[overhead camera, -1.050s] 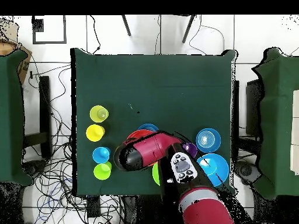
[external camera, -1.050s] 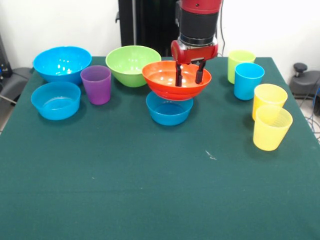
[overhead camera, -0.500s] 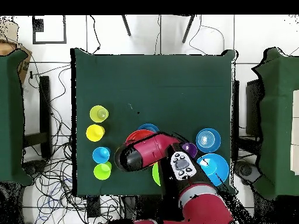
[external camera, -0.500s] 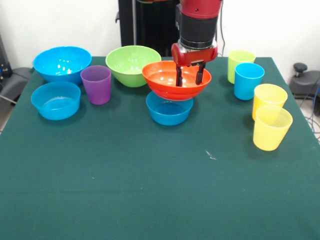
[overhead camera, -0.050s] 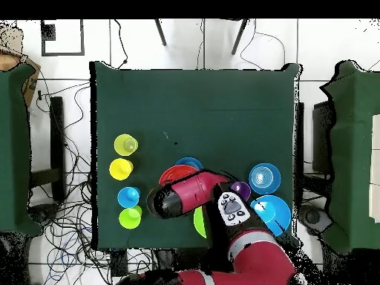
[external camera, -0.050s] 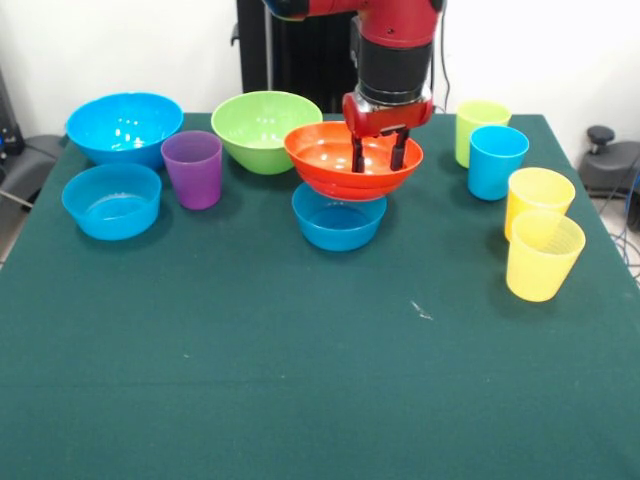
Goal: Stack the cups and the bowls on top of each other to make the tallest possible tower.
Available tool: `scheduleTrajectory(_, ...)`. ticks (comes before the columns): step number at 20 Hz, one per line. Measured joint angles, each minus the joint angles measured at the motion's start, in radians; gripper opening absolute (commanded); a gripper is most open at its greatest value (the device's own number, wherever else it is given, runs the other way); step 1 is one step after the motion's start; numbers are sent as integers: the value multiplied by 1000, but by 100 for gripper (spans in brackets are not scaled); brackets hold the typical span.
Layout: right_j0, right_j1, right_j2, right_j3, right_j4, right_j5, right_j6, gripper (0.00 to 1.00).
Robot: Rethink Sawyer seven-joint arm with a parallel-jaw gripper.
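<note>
- Light was bright and even, falling from above; shadows under the vessels on the dark green cloth-covered table were soft and short.
- White glare spotted the large glossy blue plastic bowl and the wide glossy orange plastic bowl; both views stayed in focus.

One camera looks across the table at the gripper, fairly near; another looks straight down from high above; both share the tabletop around it.
</note>
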Motion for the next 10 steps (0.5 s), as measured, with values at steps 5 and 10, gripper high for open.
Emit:
scheduleTrajectory(5,-8,0,0,0,0,0,0,100)
scheduleTrajectory(10,-28,-6,1,0,0,0,0,100)
